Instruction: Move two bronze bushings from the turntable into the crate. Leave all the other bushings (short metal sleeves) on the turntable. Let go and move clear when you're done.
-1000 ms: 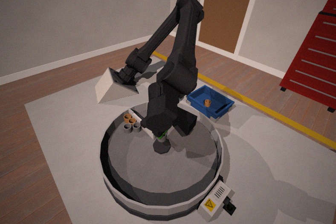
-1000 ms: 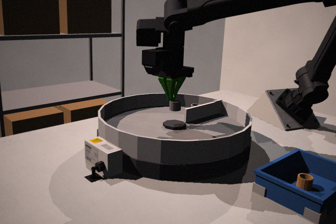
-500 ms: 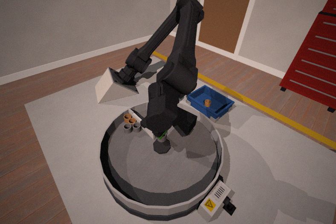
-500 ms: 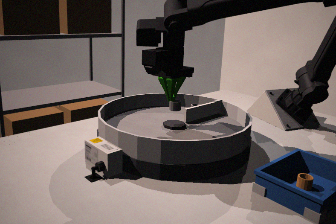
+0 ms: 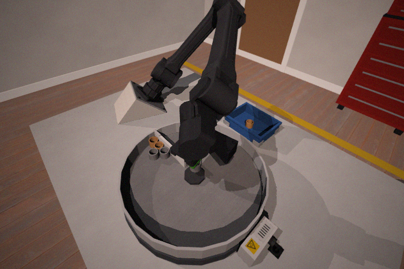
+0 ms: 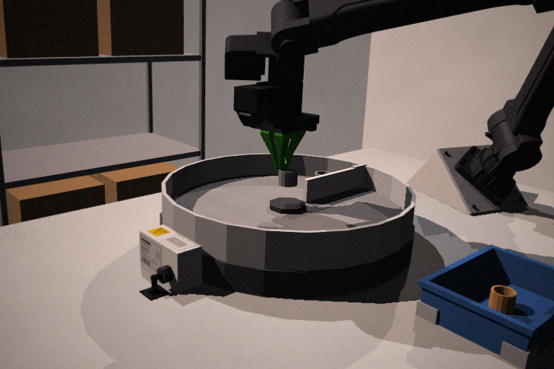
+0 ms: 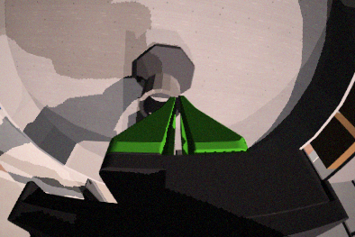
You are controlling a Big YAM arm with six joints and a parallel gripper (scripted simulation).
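Fingers, green and tapered [image 5: 195, 163] [image 6: 281, 169] [image 7: 178, 97], are clenching a grey metal bushing [image 5: 195, 168] [image 6: 287, 178] [image 7: 165, 83] by its wall. Two bronze bushings [image 5: 156, 143] are standing apart from them on the round grey turntable [image 5: 192, 207] [image 6: 291, 248] [image 7: 234, 24]; another [image 5: 249, 124] [image 6: 502, 299] is sitting farther off, inside the blue crate [image 5: 235, 124] [image 6: 474, 316].
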